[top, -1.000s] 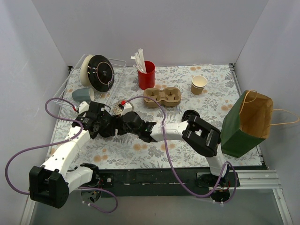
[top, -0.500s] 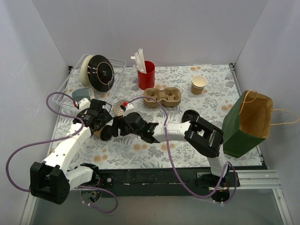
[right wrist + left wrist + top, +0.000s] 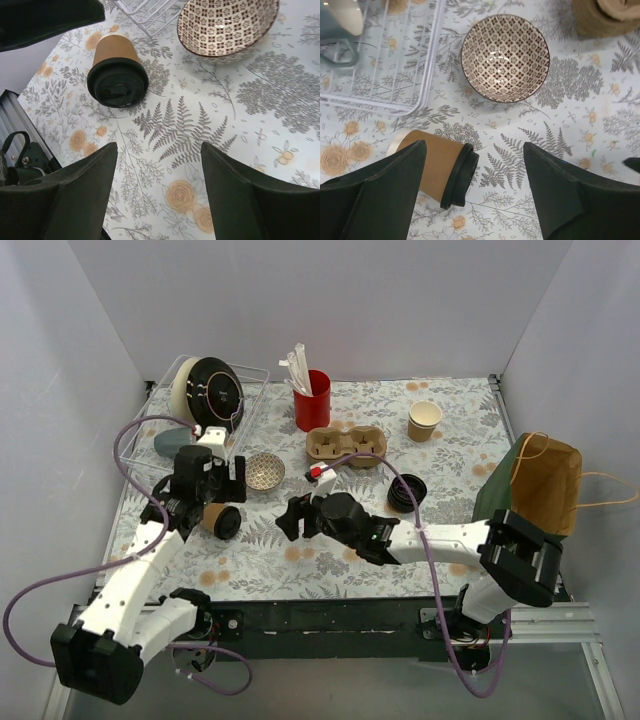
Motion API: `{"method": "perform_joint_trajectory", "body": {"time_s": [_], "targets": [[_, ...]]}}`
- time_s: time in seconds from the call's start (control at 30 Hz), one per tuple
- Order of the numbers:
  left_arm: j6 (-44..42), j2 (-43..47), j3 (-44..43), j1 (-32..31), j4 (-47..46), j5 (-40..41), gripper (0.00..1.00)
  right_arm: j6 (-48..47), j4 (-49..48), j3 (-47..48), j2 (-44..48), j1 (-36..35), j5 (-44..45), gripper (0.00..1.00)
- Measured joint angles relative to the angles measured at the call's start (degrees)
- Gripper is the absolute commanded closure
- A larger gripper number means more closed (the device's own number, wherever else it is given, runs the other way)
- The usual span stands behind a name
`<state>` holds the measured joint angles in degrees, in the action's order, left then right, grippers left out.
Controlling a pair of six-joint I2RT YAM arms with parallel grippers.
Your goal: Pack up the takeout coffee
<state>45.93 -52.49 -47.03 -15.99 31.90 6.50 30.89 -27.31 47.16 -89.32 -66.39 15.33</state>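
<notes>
The takeout coffee (image 3: 213, 518) is a brown kraft cup with a black lid, lying on its side on the flowered table at the left. In the left wrist view the takeout coffee (image 3: 431, 164) lies below and between my open fingers, close by the left finger (image 3: 380, 195). My left gripper (image 3: 203, 502) is open, just above it. My right gripper (image 3: 289, 521) is open and empty, a little to the cup's right. In the right wrist view the takeout coffee's lid (image 3: 117, 82) faces the camera, ahead of the right gripper (image 3: 159, 150). A green and brown paper bag (image 3: 530, 505) stands open at the right edge.
A patterned bowl (image 3: 265, 470) sits just behind the cup. A wire rack (image 3: 150, 415) with plates and a grey-blue mug (image 3: 172, 443) is at the back left. A cardboard cup carrier (image 3: 347, 445), a red cup of straws (image 3: 312, 400), a tan lidless cup (image 3: 424, 420) and a spare black lid (image 3: 407, 492) stand further right.
My right gripper has drawn back to the right, away from the cup. My left gripper has lifted off. The lidded cup now lies alone on the table and the bowl is uncovered.
</notes>
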Motion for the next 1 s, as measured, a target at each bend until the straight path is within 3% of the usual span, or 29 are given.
{"method": "perform_joint_trajectory", "body": {"time_s": [0.3, 0.53, 1.0], "targets": [[-10.3, -17.2, -3.3, -1.1, 5.5, -7.2, 0.36, -4.2, 0.3, -10.3, 13.8, 0.0, 4.0, 0.24], [-12.4, -17.1, -3.7, -1.1, 8.6, -7.0, 0.39, -7.6, 0.2, -11.7, 19.1, 0.1, 5.9, 0.23], [-13.8, -19.3, -3.6, -1.1, 9.1, -2.0, 0.52, -8.8, 0.2, -12.2, 18.8, 0.4, 6.4, 0.23]]}}
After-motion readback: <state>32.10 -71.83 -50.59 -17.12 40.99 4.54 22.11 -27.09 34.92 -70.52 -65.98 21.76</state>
